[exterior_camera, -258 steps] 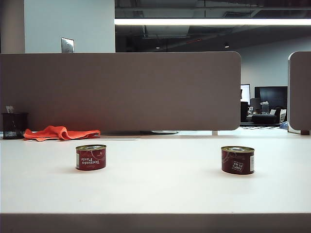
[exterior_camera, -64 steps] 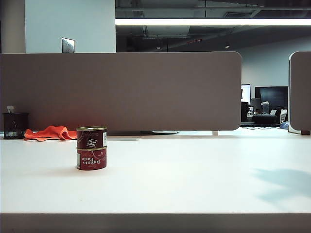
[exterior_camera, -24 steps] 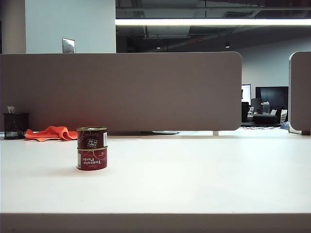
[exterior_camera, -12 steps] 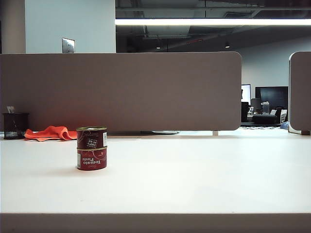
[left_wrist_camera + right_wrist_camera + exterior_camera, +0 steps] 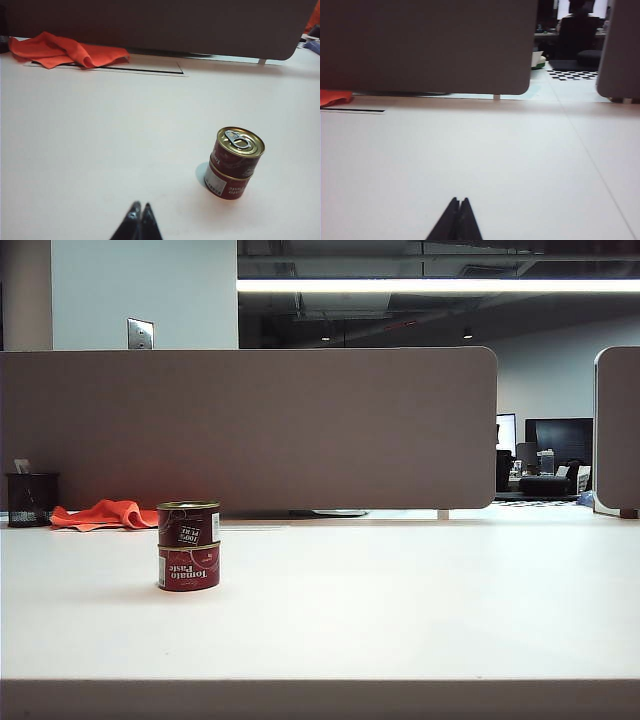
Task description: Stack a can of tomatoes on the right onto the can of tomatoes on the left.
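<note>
STEP: stack looks done, upper can (image 5: 188, 523) sits square on lower can (image 5: 188, 567), left of table (image 5: 400, 610) | LEFT: left gripper (image 5: 140, 212) pinched together, empty, near stack | RIGHT: right gripper (image 5: 459, 206) closed, empty, well apart | NEXT: nothing but parking.

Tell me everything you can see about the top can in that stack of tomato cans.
The top can is a short, round metal tin with a dark red printed label and a gold lid carrying a ring pull. It stands upright, squarely on the lower tomato paste can, on the left of the white table. Its label reads upside down. Only the can beneath touches it; the shut left pincer is clear of it.
</note>
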`<action>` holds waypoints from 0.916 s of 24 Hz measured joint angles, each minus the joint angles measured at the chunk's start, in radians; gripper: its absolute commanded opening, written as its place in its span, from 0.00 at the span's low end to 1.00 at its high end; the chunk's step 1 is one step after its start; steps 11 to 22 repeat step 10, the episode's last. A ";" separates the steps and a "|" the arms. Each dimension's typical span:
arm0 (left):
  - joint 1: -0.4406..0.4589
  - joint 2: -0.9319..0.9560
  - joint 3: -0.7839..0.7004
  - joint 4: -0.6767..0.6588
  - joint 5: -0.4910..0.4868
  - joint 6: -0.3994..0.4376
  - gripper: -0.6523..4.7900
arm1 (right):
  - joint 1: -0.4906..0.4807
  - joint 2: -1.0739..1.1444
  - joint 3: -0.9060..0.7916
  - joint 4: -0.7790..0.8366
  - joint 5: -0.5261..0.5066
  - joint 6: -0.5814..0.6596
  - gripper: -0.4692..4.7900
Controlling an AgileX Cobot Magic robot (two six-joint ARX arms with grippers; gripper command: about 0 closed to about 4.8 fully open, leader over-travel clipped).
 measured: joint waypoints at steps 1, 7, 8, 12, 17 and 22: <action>0.000 0.000 0.000 0.000 0.000 0.000 0.11 | -0.015 0.000 0.000 -0.001 -0.001 0.000 0.08; 0.000 0.000 0.000 0.000 0.000 0.000 0.11 | -0.096 0.000 0.000 -0.003 0.000 0.000 0.08; 0.000 0.000 0.000 0.000 0.000 0.000 0.11 | -0.096 0.000 0.000 -0.003 0.000 0.000 0.08; 0.000 0.000 0.000 0.000 0.000 0.000 0.11 | -0.096 0.000 0.000 -0.003 0.000 0.000 0.08; 0.000 0.000 0.000 0.000 0.000 0.000 0.11 | -0.096 0.000 0.000 -0.003 0.000 0.000 0.08; 0.000 0.000 0.000 0.000 0.000 0.000 0.11 | -0.096 0.000 0.000 -0.003 0.000 0.000 0.08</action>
